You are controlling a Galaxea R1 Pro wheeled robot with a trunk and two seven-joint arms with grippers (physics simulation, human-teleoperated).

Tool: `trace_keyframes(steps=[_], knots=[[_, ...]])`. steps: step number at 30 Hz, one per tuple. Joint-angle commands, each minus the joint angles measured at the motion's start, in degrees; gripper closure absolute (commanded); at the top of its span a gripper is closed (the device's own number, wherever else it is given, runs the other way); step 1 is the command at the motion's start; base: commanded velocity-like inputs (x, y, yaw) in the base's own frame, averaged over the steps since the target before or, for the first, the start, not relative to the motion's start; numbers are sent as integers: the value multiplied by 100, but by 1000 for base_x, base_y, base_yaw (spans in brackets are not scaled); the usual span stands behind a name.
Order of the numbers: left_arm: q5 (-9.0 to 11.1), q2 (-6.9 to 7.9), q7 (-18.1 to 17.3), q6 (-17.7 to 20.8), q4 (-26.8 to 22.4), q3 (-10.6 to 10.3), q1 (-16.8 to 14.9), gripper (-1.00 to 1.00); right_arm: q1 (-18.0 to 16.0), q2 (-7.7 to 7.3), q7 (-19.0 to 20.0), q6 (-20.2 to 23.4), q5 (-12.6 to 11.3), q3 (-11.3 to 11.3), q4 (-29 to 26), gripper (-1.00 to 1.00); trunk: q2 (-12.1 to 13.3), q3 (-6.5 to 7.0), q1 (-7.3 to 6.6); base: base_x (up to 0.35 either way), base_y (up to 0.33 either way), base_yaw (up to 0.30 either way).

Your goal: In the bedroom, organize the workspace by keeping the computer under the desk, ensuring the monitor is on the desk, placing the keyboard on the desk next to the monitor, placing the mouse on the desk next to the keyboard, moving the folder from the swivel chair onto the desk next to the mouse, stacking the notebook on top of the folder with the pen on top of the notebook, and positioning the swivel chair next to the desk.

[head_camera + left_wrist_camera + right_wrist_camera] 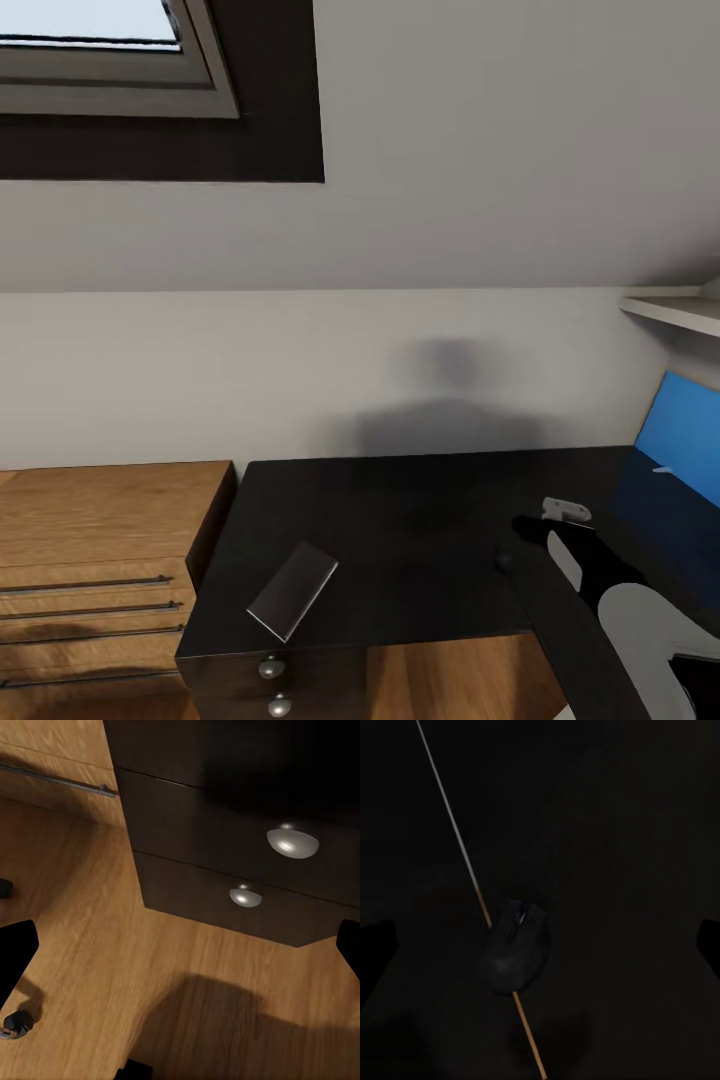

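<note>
1. I read no brand, label or writing on anything in view.
2. My right gripper (pixel 560 522) hangs over the right part of the desk (pixel 420 540). In the right wrist view its two dark fingertips (pixel 375 952) sit wide apart at the frame edges, so the jaws stand open with nothing between them and nothing touched.
3. Below that gripper the mouse (pixel 516 945) lies on the black top, dark and hard to make out. Its long axis runs roughly along the gripper's line of sight. In the head view it is a small dark lump (pixel 505 562) just near-left of the gripper.
4. My left gripper (pixel 180 967) is likewise spread wide and empty, hanging above the wood floor (pixel 97 967) in front of the desk's drawer unit (pixel 225 832), with two round silver knobs (pixel 292 841) showing.
5. The notebook (pixel 292 590) lies flat on the near-left part of the desk, close to its front edge. Its long axis runs diagonally, from near-left to far-right.
6. A light-wood drawer chest (pixel 100 560) stands just left of the desk. A blue panel (pixel 685 430) leans at the far right.
</note>
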Motion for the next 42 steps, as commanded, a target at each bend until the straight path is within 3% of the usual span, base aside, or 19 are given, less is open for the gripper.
trace_keyframes(steps=[1,26,42], knots=[[-11,-2,12,-16,2,15,-4,-100,-3,10,-32,27,-61,0,-12,-100,-10,-11,2,0,0,0],[-11,-2,12,-17,1,15,-4,-100,-3,31,-34,28,-70,-6,-12,-100,-10,-11,2,0,0,0],[-10,0,12,-22,2,18,-4,-100,-3,31,-13,27,-77,-9,10,-100,-10,-11,2,117,0,0]])
